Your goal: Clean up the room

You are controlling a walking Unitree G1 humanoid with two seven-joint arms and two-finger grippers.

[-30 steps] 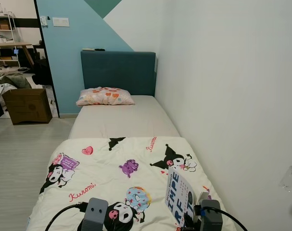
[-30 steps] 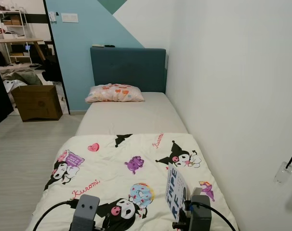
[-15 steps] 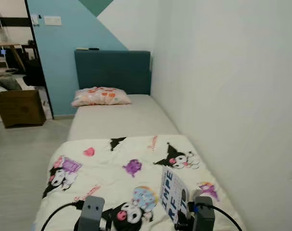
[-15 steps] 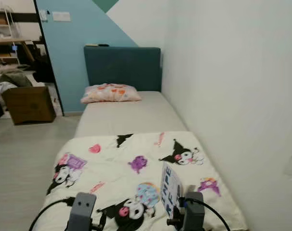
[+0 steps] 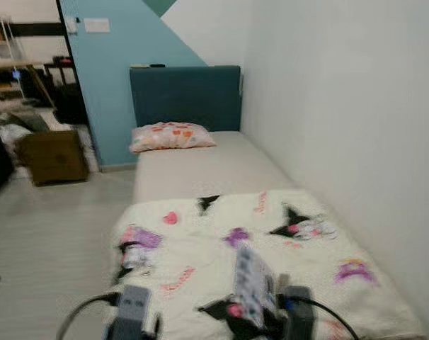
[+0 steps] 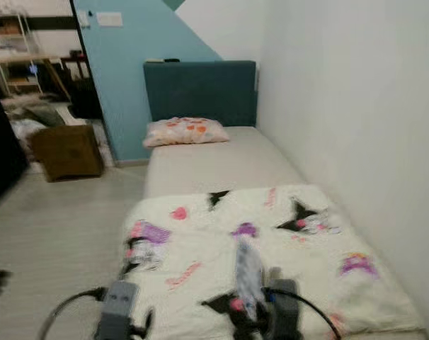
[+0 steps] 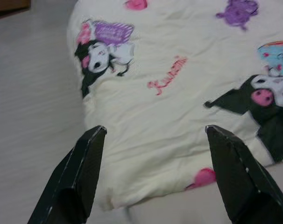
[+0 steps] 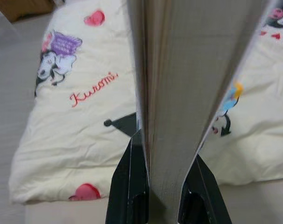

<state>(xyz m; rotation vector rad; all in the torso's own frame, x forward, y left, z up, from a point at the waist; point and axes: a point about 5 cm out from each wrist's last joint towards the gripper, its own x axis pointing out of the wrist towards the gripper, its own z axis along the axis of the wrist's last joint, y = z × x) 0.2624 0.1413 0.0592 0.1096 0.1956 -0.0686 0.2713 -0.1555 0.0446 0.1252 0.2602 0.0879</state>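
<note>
- Right gripper (image 8: 162,186) clamped on a book (image 8: 188,84), held upright on edge; right wrist view shows page block squeezed between both black fingers (image 8: 127,182).
- Head views are blurred; the book (image 5: 251,283) stands over the foot end of the bed (image 5: 207,166), above the cartoon-print blanket (image 5: 271,248), near the middle of its width.
- Book's long axis rises away from the gripper, spine roughly in line with the fingers.
- Left gripper (image 7: 153,177) empty, fingers wide apart, hovering over the blanket's floor-side corner.
- Judgement: right arm is the carrier; wherever the book goes, it moves with that arm.
- Pillow (image 5: 172,136) lies at the headboard (image 5: 186,95) end, well apart.
</note>
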